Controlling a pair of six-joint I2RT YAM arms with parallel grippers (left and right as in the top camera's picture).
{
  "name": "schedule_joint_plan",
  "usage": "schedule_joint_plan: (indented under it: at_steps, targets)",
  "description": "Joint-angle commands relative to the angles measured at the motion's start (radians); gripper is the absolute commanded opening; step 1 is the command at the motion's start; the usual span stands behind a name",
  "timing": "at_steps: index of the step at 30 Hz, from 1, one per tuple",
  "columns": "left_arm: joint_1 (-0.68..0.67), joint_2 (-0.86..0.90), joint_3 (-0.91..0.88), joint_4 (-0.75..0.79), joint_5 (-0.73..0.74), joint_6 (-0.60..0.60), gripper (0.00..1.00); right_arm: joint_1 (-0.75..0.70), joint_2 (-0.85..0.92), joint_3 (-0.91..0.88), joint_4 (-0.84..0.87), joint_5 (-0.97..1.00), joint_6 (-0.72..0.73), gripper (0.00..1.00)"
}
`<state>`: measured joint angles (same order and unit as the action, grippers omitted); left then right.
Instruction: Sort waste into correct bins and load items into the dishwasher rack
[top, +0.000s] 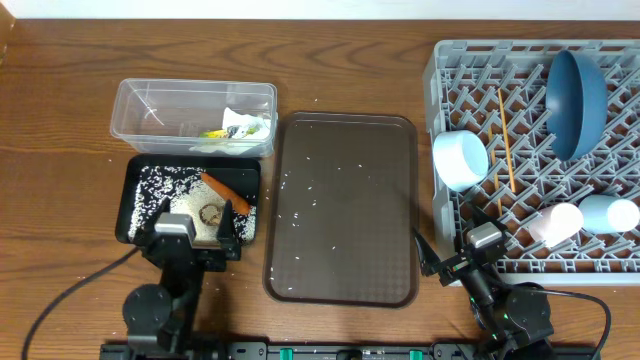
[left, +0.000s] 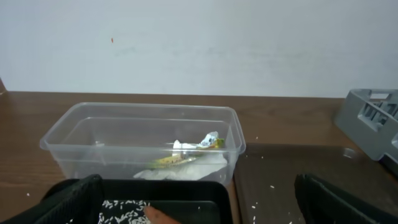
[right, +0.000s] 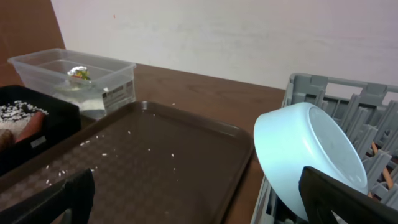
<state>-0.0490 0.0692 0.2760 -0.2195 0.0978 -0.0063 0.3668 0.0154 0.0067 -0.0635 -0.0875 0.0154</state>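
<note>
The clear tub (top: 150, 105) holds a crumpled tissue (left: 186, 165) and a yellow-green wrapper (top: 238, 127). In the black tray (top: 190, 163) in front of it lie rice (top: 155, 185), a carrot (top: 225, 190) and a brown lump (top: 210, 213). My left gripper (top: 195, 238) hangs open over that tray's near edge, nothing between its fingers (left: 68, 202). The grey rack (top: 437, 60) carries the dark blue dish (top: 577, 103), light-blue bowl (top: 460, 160), pink cup (top: 555, 223), blue cup (top: 612, 214) and chopsticks (top: 505, 140). My right gripper (top: 455, 262) stands open and empty at the rack's near left corner, beside the bowl (right: 311, 155).
A large brown serving tray (top: 345, 130) lies between the bins and the rack, sprinkled with stray rice grains (top: 300, 205). A few grains also lie on the wooden table (top: 60, 120) beside it. A white wall runs along the table's far edge.
</note>
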Motion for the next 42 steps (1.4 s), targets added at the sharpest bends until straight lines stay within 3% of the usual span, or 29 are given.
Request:
schedule_joint_plan:
  at_steps: [1, 9, 42]
  targets:
    - [-0.003, -0.069, -0.070, 0.034, -0.002, 0.009, 0.98, -0.021, -0.002, -0.001, -0.004, 0.009, 0.013, 0.99]
    - [-0.003, -0.068, -0.275, 0.282, 0.000, 0.007, 0.98, -0.021, -0.002, -0.001, -0.004, 0.009, 0.014, 0.99]
    - [-0.015, -0.065, -0.272, 0.157, 0.002, 0.006, 0.98, -0.021, -0.002, -0.001, -0.004, 0.009, 0.014, 0.99]
